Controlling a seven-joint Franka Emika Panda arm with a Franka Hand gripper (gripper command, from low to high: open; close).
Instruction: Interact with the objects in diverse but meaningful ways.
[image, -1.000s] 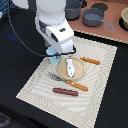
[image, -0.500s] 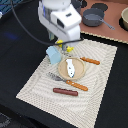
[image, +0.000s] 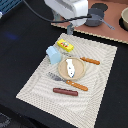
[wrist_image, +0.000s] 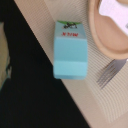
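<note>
A pale blue milk carton stands on the beige placemat, free of the gripper; in the wrist view the milk carton fills the middle. A yellow packet lies just behind it. A small white piece lies on a tan plate; both the white piece and the plate show in the wrist view. A dark red-brown sausage lies near the mat's front. My gripper hangs high above the mat's far edge, blurred, with nothing seen in it.
An orange-handled fork and an orange-handled knife lie beside the plate; the fork's tines show in the wrist view. Grey pots and a bowl sit on a brown board at the back. A black table surrounds the mat.
My gripper has risen and drawn back from the blue carton towards the far edge of the mat. The carton stays standing on the mat.
</note>
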